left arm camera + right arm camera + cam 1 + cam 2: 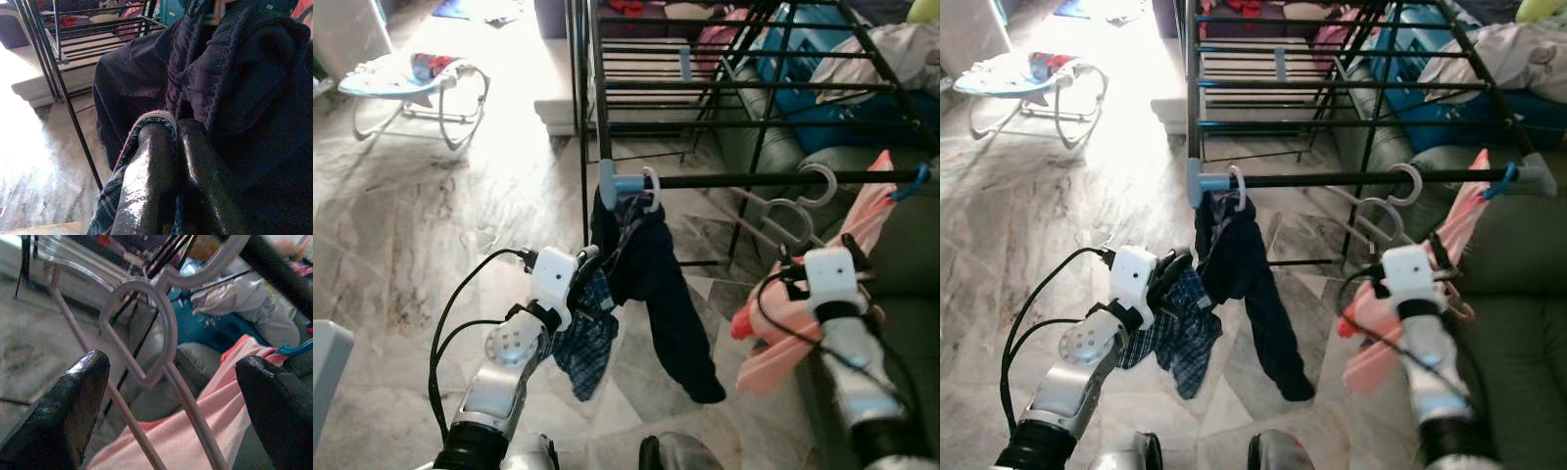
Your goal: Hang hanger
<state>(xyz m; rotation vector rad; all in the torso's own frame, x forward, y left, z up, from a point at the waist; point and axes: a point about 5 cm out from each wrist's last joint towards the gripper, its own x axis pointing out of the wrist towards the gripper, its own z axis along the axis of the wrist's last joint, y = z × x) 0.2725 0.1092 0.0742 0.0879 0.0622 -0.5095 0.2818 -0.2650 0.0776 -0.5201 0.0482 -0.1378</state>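
- The left gripper (590, 274) has its fingers (151, 171) pressed together on the hem of a plaid cloth (584, 343) beside the dark garment (651, 284); judging by the pose, it holds the fabric out of the way
- The dark garment's hanger (644, 186) is already hooked on the black rail (764, 180) of the drying rack, just beside the rail's blue end cap (610, 185)
- The right gripper (171, 396) has its fingers (68, 401) wide apart, either side of the pale, empty hanger (161, 338); nothing is clamped
- That hanger's hook (793, 217) sits on the rail, with a ring of the same hanger just below, so it looks already hung
- Open rail lies between the dark garment and that hook; a blue peg (913, 184) and the sofa (891, 255) crowd the right end
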